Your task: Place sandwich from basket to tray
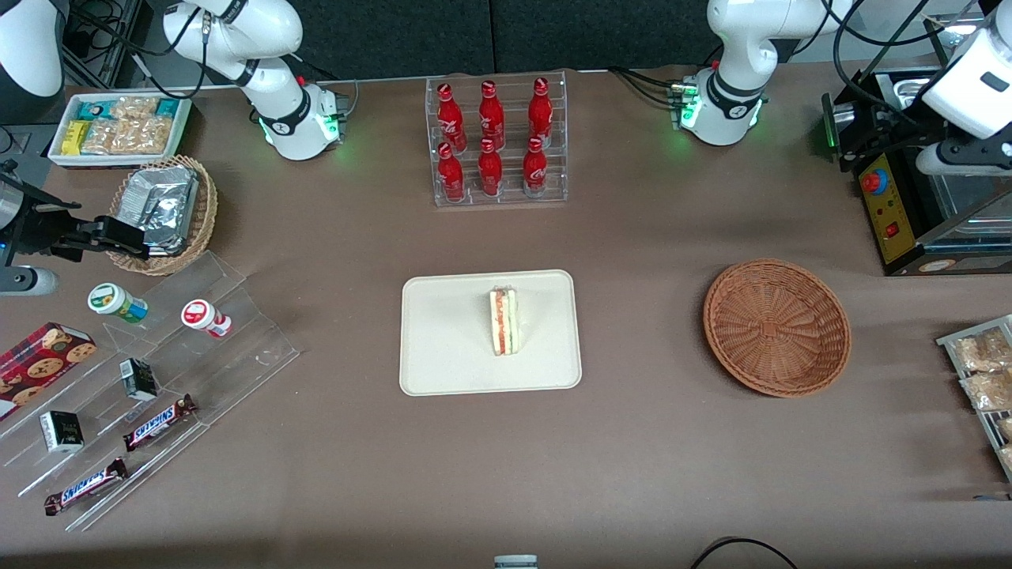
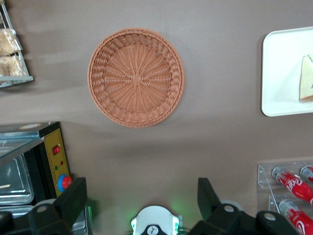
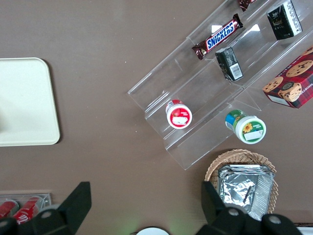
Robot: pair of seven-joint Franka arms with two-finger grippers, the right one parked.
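Even overhead light, soft shadows

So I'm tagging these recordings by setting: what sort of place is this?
Likely a lab bench staged as a snack shop: red soda bottles in a clear rack, Snickers bars on acrylic steps, a sandwich on a cream tray. The left arm's tool hangs open near the oven.

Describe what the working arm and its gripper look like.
The left arm is glossy white with rounded segments, a black ring and green lights at its base, and black cables trailing off it. Its gripper, raised above the table near the arm's base, has two black, wedge-shaped fingers, open and empty.
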